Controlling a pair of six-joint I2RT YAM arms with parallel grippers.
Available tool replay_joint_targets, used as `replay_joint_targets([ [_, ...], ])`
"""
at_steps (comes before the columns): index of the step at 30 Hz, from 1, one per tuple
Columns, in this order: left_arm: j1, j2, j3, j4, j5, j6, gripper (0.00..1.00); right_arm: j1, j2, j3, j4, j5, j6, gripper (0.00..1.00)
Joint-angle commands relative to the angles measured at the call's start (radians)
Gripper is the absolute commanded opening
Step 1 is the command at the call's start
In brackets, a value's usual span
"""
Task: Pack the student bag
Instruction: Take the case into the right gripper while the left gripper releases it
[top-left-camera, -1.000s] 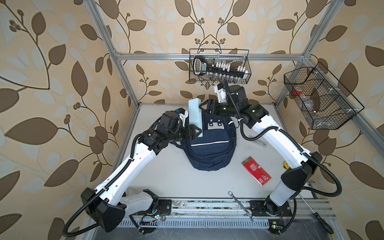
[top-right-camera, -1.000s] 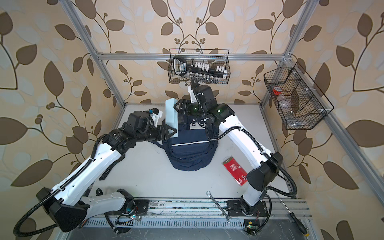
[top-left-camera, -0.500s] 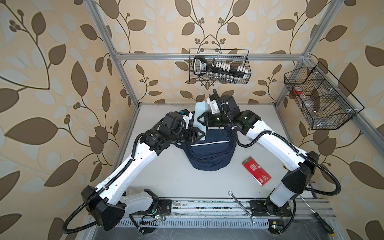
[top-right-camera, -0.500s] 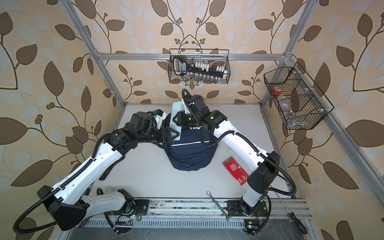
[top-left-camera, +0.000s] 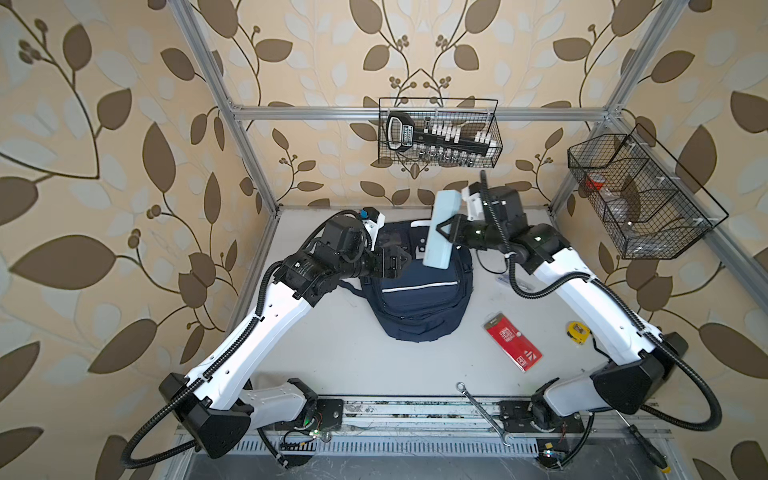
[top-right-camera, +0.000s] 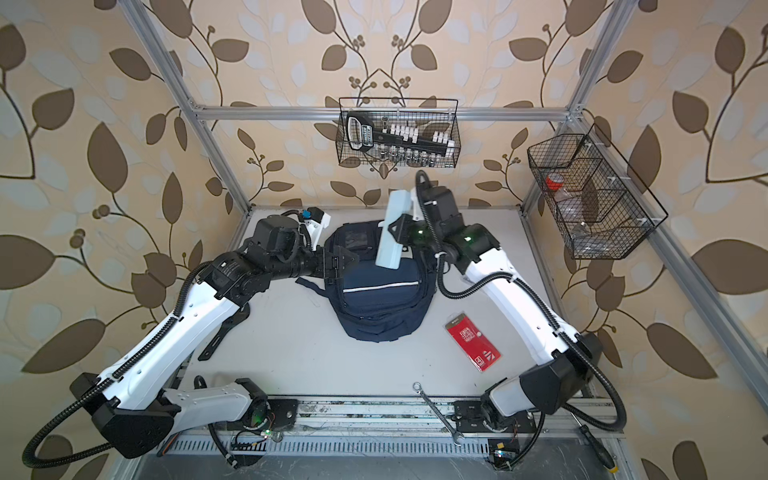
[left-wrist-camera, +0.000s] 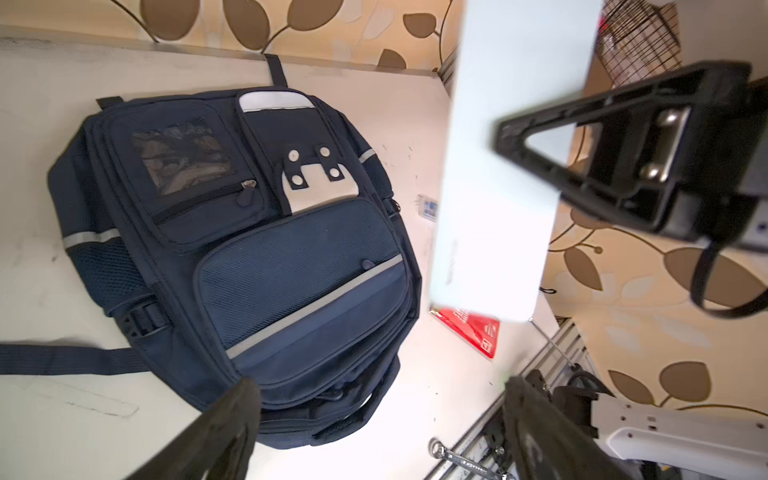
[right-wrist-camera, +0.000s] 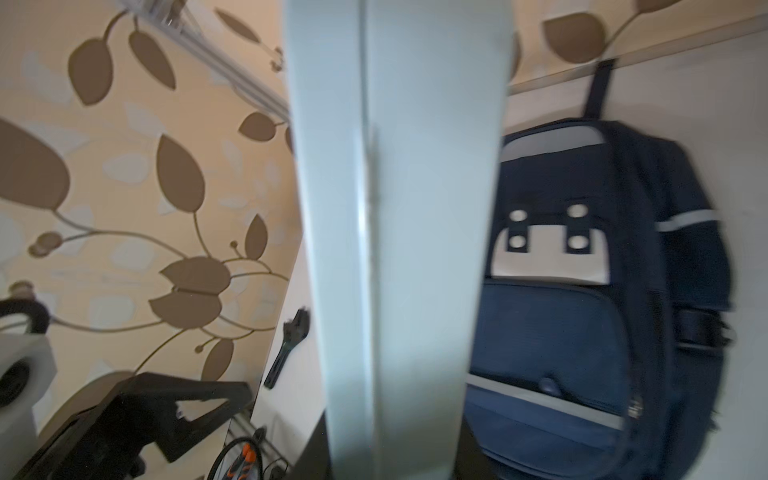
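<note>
Nearest the viewer, on the front rail, a combination wrench (top-left-camera: 484, 411) lies slantwise and a screwdriver (top-left-camera: 642, 444) rests at the right corner. Neither looks like school gear, so I judge them bystanders.

Further in, on the pale counter (top-left-camera: 332, 353), a red packet (top-left-camera: 513, 341) lies flat beside the right arm, with a small yellow tape measure (top-left-camera: 577, 329) near it. The packet sits within easy reach and may be waiting its turn.

Mid-counter, the student bag (top-left-camera: 419, 303) lies on its back, front pockets and reflective stripes upward, top loop toward the rear wall. The small pocket zip in the left wrist view looks closed, and I can see no compartment gaping.

At the bag's left side, the left pincer (left-wrist-camera: 378, 436) stands wide open with nothing between its fingers. It hovers well above the fabric, probably poised to take a zip or flap and make an opening; it does not touch the bag.

Over the bag's upper part, the right pincer (top-left-camera: 441, 229) is clamped across the middle of a pale blue case (top-left-camera: 436, 255). The case is lifted clear of the bag and tilted, one end pointing down. A grip at mid-length should keep it balanced for sliding in.

Beyond, a rear wire basket (top-left-camera: 436, 99) of tools hangs on the back wall, and a side wire basket (top-left-camera: 681, 170) hangs on the right frame.
</note>
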Motion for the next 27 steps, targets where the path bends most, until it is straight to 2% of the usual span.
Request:
replay_joint_targets([
  [1,-0.045,0.073,0.020,-0.078,-0.039,0.140,0.89,-0.117,-0.122,-0.125,-0.017,-0.027,0.000,0.15],
  [6,-0.243,0.253,0.022,-0.089,-0.227,0.271,0.85,-0.272,-0.271,-0.348,-0.046,-0.112,-0.009,0.14],
  [10,-0.322,0.396,0.070,-0.069,-0.342,0.294,0.81,-0.296,-0.356,-0.469,-0.060,-0.128,-0.006,0.14],
  [12,-0.341,0.450,0.096,-0.045,-0.381,0.295,0.82,-0.296,-0.386,-0.512,-0.064,-0.136,0.005,0.13],
  [16,-0.358,0.564,0.170,-0.041,-0.372,0.310,0.84,-0.296,-0.431,-0.578,-0.064,-0.142,0.021,0.13],
  [22,-0.365,0.653,0.212,0.000,-0.499,0.280,0.78,-0.297,-0.450,-0.608,-0.060,-0.161,0.028,0.13],
  [27,-0.365,0.706,0.221,-0.008,-0.421,0.272,0.69,-0.297,-0.452,-0.610,-0.060,-0.156,0.026,0.13],
])
